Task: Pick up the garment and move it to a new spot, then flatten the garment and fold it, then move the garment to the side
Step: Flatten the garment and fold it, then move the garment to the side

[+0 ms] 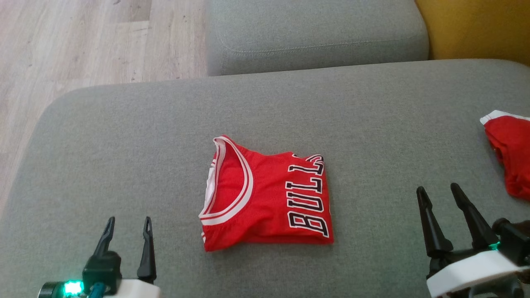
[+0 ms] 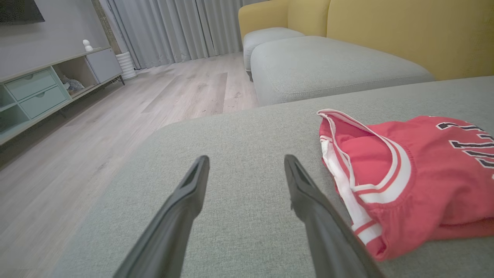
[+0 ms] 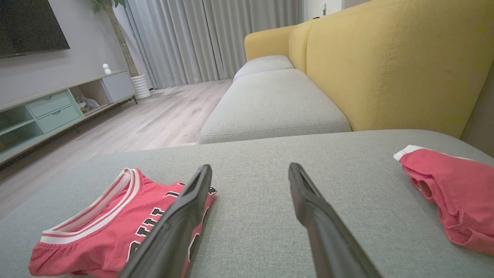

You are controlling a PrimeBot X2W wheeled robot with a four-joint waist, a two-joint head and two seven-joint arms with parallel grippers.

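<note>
Between my left hand (image 1: 129, 219) and right hand (image 1: 437, 187) (both wide open, empty) lies the folded jersey (image 1: 267, 198); pinching only its top layer could undo the fold.

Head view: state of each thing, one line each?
Red Bulls jersey: folded, lying flat mid-cushion, nothing touching it.
Second red garment: folded, off to the jersey's right.
Left gripper: open, empty, left of the jersey.
Right gripper: open, empty, between the two garments.
Grey sofa cushion: bears both garments.
</note>
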